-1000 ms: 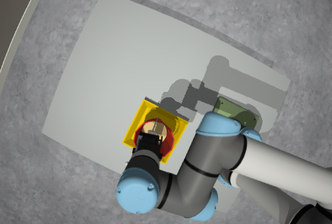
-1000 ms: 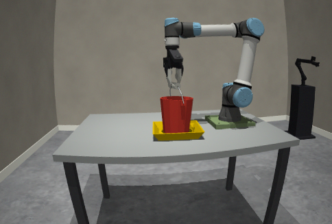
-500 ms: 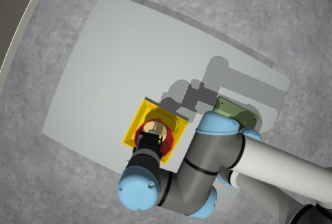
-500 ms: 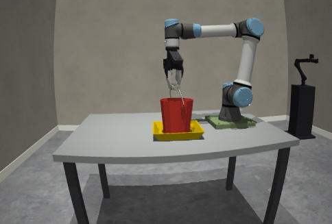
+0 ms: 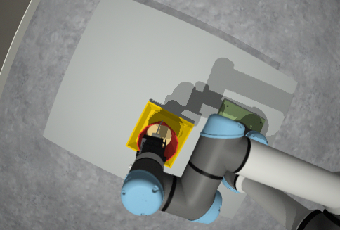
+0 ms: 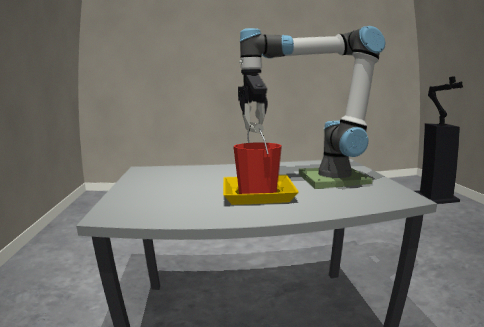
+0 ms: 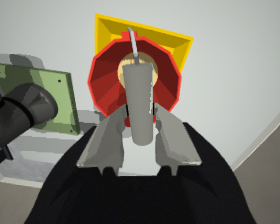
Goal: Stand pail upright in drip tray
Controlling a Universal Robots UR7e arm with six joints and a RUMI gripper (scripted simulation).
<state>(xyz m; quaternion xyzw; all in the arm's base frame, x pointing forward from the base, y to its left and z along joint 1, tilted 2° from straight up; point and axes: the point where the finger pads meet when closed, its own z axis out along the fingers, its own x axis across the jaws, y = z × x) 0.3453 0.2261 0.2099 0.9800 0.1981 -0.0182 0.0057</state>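
Observation:
A red pail stands upright inside the yellow drip tray on the grey table. Its lower part sits below the tray's rim; I cannot see the base itself. A thin wire handle rises from the pail to a grey grip. My gripper is directly above the pail and is shut on that handle grip. In the wrist view the grip lies between the two fingers, with the pail and tray below. From above, the pail shows inside the tray, partly covered by the gripper.
The arm's green base plate lies on the table just right of the tray. A black stand with a small camera arm is on the floor to the far right.

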